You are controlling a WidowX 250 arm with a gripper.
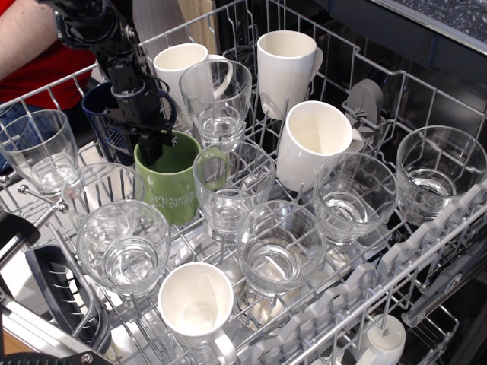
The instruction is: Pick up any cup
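The arm (114, 53) is black all over. It is made of chunky blocks joined one after another, a bit like toy bricks. The top part is fat and bumpy, with round shiny spots on it. Lower down it gets thinner. Thin black wires loop out at its side. Some parts shine a little where the light hits them. At the end sits the gripper (152, 146), black too, with small flat fingers (157, 147) that look like little paddles. No writing or stickers can be made out on it. The screws are too small to tell.
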